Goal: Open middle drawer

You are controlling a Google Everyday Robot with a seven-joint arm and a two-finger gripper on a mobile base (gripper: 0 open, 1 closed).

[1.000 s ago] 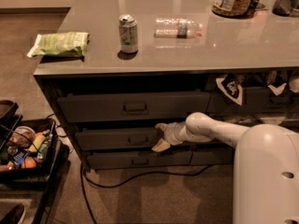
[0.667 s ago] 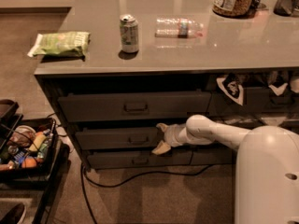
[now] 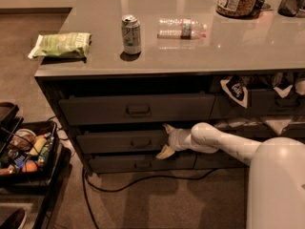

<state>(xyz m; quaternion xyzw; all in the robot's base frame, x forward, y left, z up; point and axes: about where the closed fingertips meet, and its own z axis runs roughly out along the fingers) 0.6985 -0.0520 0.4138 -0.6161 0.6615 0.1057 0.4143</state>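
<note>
Camera view: the middle drawer sits in the left stack under the grey counter, between the taller top drawer and the bottom drawer; its small pull handle is at the centre of the front. The gripper is at the right end of this front, well to the right of the handle. Jaws are spread, one finger above the front edge and one below; contact cannot be determined. On the counter: upright soda can, water bottle lying flat, green snack bag.
</note>
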